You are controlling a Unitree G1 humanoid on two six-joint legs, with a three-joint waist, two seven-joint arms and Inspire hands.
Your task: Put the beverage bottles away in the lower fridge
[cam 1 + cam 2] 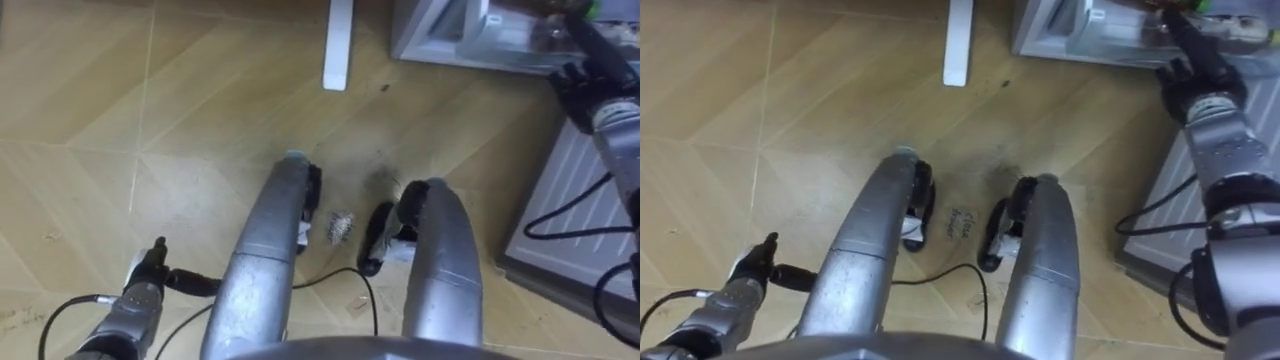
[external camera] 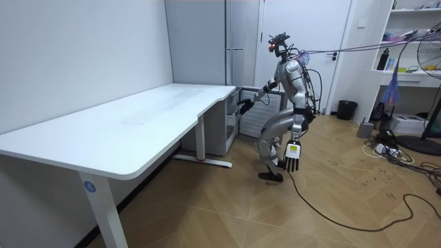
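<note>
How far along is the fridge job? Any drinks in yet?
Done: the lower fridge stands open and the robot crouches before it. In hand: the right hand reaches into the fridge; it holds no drink. The left hand hangs open and empty beside the leg. Left: drinks can be made out inside, but the fridge is not yet shut.

Head's two eyes, side by side, steeply downward, close before the open fridge [image 1: 450, 35]; room view, well off, facing the fridge; shared, its lower front
</note>
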